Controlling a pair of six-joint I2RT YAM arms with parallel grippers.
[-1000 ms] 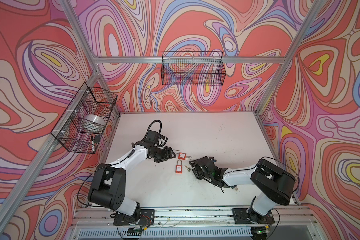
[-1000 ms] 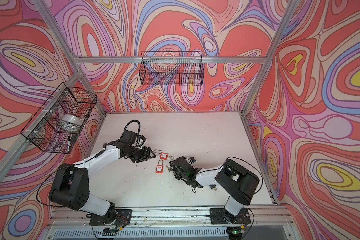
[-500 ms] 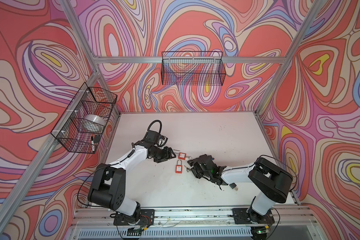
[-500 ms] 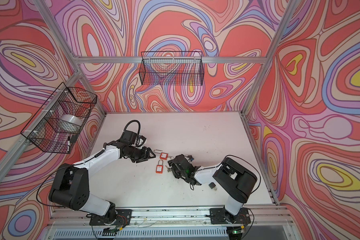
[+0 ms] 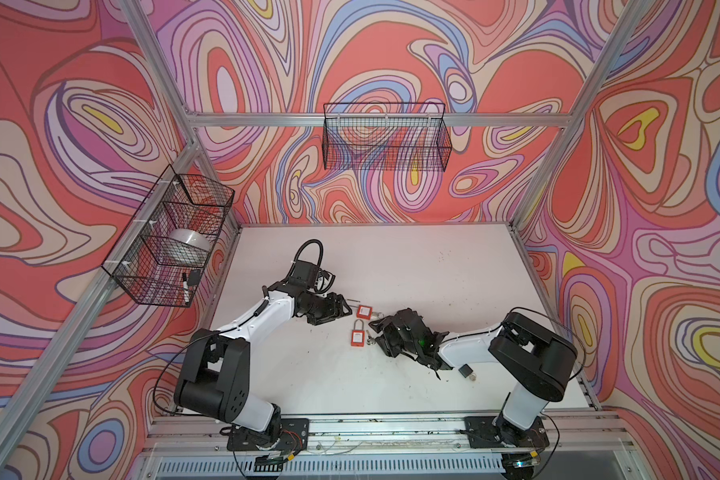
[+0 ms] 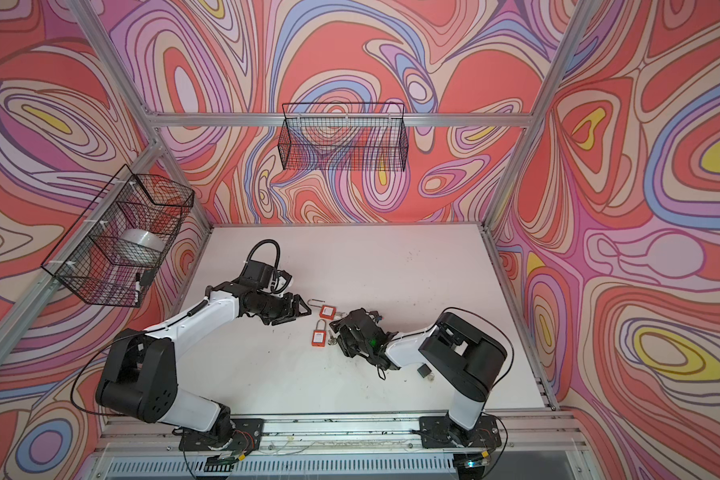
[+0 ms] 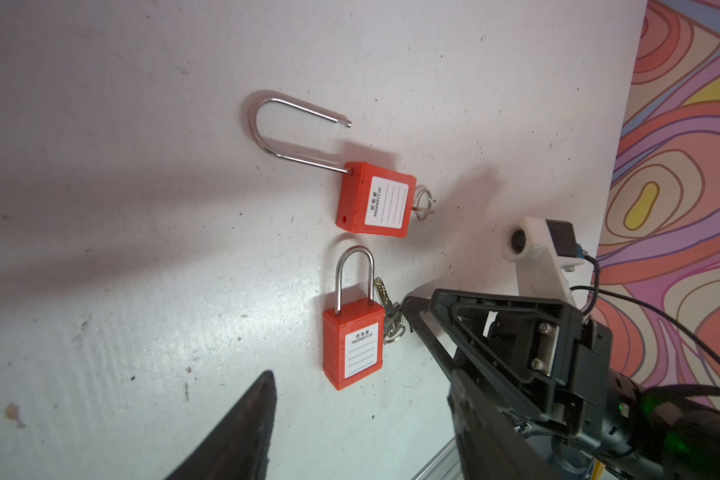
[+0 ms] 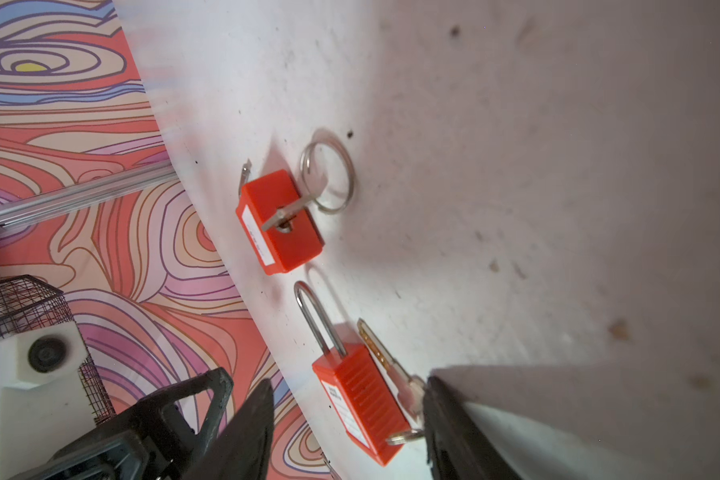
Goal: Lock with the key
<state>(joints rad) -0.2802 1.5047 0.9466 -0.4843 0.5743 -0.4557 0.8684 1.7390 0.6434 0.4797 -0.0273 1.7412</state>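
Red padlock (image 7: 373,199), long steel shackle (image 7: 304,160) open, key (image 8: 281,217) in its base

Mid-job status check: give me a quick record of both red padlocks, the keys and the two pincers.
open padlock: long shackle swung out
inserted key: in the open padlock's base
closed padlock: shackle seated, flat on the table
loose key: beside the closed padlock's body
left pincer: open, empty, by the open padlock's shackle
right pincer: open, a fingertip beside the loose key's head
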